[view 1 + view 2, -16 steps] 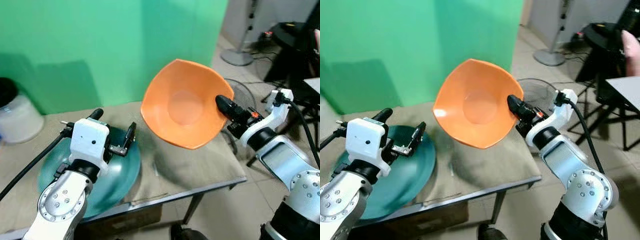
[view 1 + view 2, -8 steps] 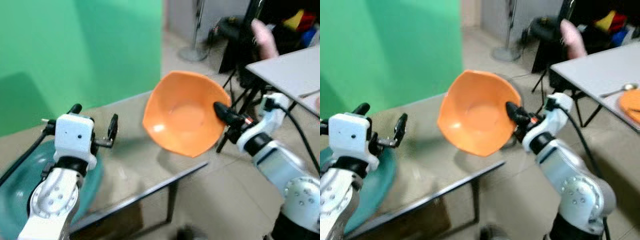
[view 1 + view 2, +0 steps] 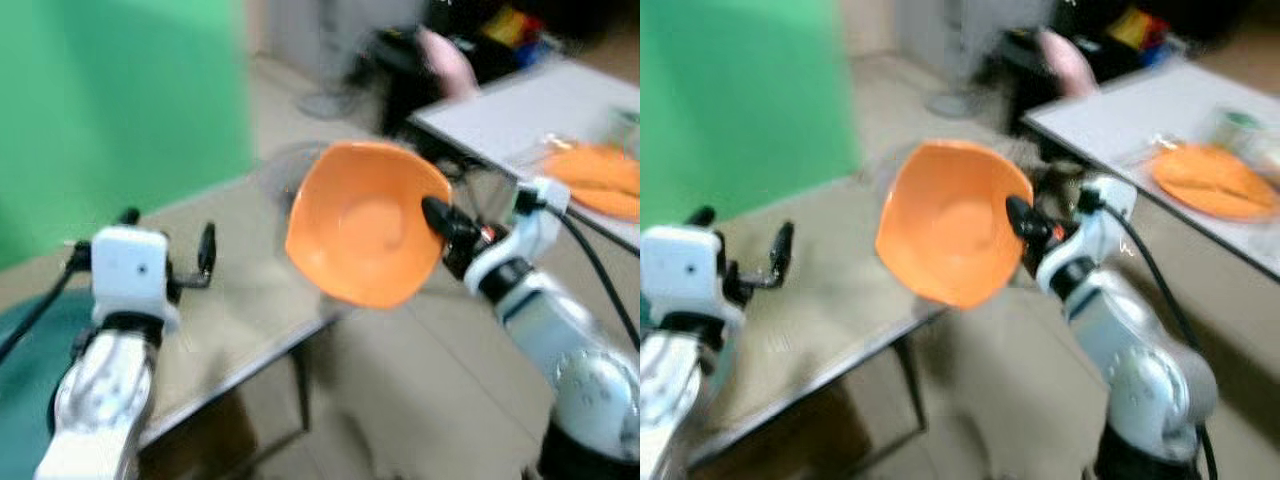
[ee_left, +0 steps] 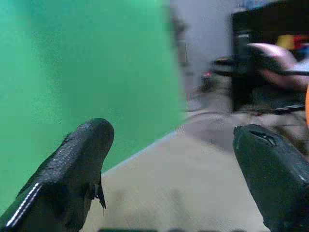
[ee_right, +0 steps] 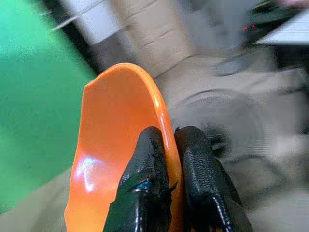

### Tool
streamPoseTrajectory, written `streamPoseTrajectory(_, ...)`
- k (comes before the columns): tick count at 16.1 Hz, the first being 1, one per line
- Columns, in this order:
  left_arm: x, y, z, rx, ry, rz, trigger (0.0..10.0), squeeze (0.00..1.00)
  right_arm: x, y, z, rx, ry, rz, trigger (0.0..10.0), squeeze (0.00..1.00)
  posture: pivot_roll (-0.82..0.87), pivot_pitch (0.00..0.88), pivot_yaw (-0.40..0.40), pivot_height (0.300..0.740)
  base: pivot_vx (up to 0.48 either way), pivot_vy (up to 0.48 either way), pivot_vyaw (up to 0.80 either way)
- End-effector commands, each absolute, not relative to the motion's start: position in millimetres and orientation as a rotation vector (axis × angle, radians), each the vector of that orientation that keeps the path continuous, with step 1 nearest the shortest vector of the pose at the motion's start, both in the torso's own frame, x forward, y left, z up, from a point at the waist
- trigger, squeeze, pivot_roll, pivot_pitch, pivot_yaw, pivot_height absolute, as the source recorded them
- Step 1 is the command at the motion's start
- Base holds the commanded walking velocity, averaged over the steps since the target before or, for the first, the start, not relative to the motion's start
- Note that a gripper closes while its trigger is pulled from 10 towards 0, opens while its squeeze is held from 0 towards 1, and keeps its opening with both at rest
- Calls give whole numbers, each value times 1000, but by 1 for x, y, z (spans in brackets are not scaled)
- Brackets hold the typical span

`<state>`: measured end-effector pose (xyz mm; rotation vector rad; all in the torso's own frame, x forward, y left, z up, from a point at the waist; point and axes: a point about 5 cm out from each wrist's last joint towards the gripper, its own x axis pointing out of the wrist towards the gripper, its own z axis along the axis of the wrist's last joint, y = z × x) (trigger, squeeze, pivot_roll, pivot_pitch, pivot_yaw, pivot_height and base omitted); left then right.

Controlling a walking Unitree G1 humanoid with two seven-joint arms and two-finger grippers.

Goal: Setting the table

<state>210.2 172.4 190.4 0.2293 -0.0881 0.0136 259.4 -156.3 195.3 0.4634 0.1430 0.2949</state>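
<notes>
The right gripper (image 5: pixel 166 145) pinches the rim of a wide orange plastic bowl (image 3: pixel 362 235), one black finger inside the rim and one outside, pressed tight against it. The bowl hangs in the air, tilted on edge with its hollow facing the camera, above the near edge of the cloth-covered beige table (image 3: pixel 235 300). The left gripper (image 4: pixel 174 159) hovers over that table with its fingers spread wide and nothing between them. Beyond stands a white table (image 3: pixel 1140 110) carrying a flat orange plate (image 3: pixel 1212 180).
</notes>
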Motion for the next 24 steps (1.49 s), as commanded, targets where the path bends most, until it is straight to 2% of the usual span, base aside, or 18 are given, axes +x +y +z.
streamPoseTrajectory(1, 210, 171, 193, 225, -115, 8, 10000, 0, 261, -166, 202, 439, 80, 227, 10000, 0, -78, 0, 3, 740, 0, 0, -800)
streamPoseTrajectory(6, 212, 167, 190, 198, -108, -29, 10000, 0, 267, -173, 201, 432, 56, 109, 10000, 0, -90, 0, 3, 740, 171, 0, -800)
streamPoseTrajectory(21, 215, 162, 186, 192, -119, -66, 10000, 0, 273, -178, 207, 427, 38, 86, 10000, 0, -110, 0, -4, 740, 381, 0, -800)
streamPoseTrajectory(24, 216, 160, 188, 198, -131, -85, 10000, 0, 275, -177, 210, 497, 31, 91, 10000, 0, -110, 0, -3, 740, 380, 0, -202)
